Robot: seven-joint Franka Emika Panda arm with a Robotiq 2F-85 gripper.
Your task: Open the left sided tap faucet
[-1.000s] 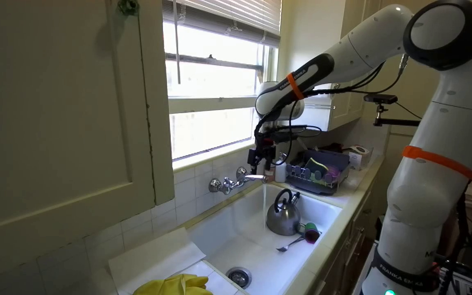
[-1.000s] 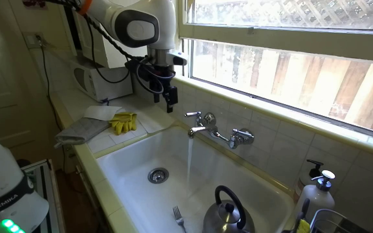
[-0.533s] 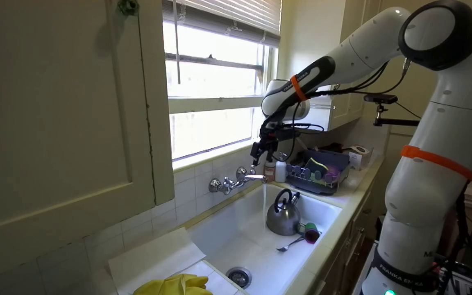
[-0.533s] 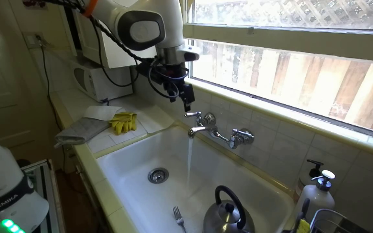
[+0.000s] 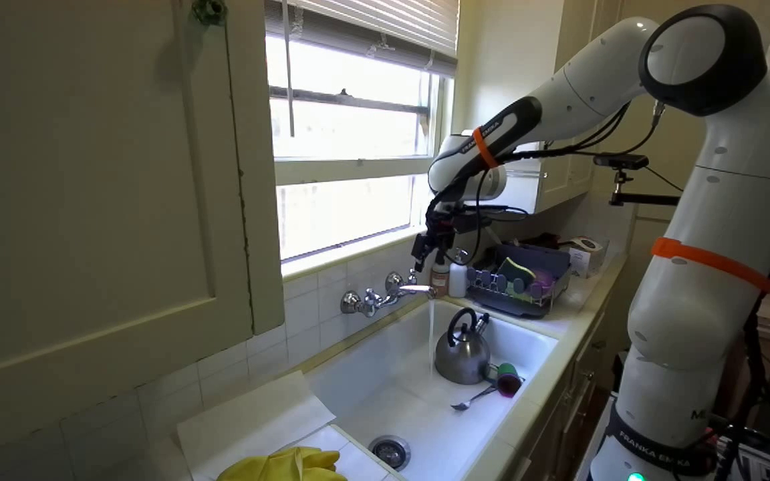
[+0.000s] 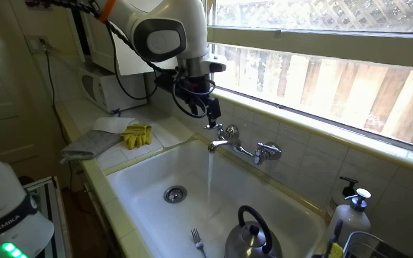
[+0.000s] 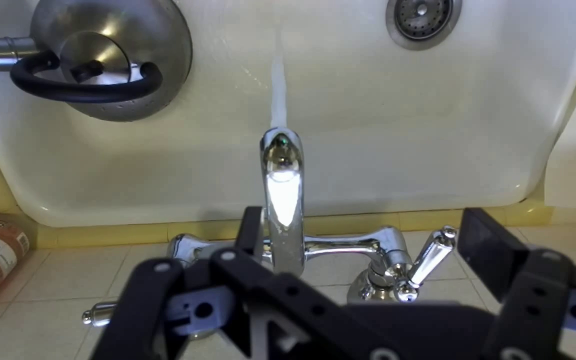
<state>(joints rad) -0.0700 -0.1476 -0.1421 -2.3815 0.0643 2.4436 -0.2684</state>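
Note:
The left sided tap faucet, a chrome lever handle, lies between my fingers as seen in the wrist view, nearer the right-hand finger. It also shows in both exterior views; in one a fingertip covers part of it. My gripper is open and empty, pointing down over the faucet. I cannot tell whether a finger touches the handle. The centre spout runs water into the sink. The matching handle is partly hidden by a finger in the wrist view.
The sink holds a steel kettle and a fork. Soap bottles and a dish rack stand beyond it. Yellow gloves lie on the counter. The tiled wall and window sill are close behind the faucet.
In an exterior view my gripper has moved right, from left of the faucet to over the left handle, dipping slightly most recently. The gripper stays open; water keeps running.

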